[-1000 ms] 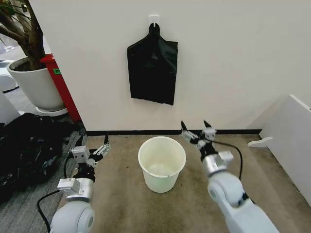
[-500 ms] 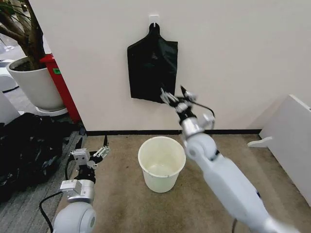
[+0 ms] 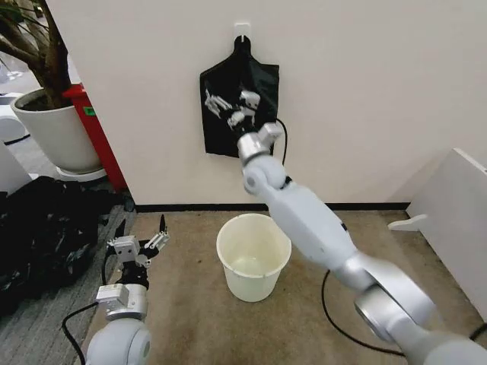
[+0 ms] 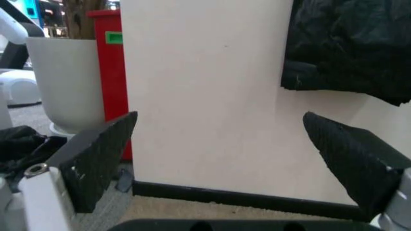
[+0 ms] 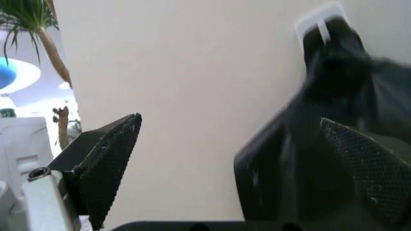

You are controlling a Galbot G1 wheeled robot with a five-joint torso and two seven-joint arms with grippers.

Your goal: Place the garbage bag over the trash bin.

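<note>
The trash bin [image 3: 255,287], a small cream-white bucket, stands open on the carpet by the wall. Above it a flat black bundle, the garbage bag, hangs from a white hook [image 3: 240,29], pinched to a point. My right gripper [image 3: 228,103] is raised in front of the bundle's upper left part, open, holding nothing. In the right wrist view the gripper [image 5: 234,168] faces the bundle [image 5: 334,96] and the hook [image 5: 321,21]. My left gripper [image 3: 141,242] waits low, left of the bin, open [image 4: 224,163].
A white plant pot [image 3: 57,133] with a tree and a red box [image 3: 95,133] stand at the left past the wall's corner. A big black plastic heap [image 3: 42,228] lies on the floor at the left. A white panel [image 3: 456,213] leans at the right.
My right arm has risen from beside the bin's rim up to the hanging bundle, moving left as it went. The left arm has barely shifted.
</note>
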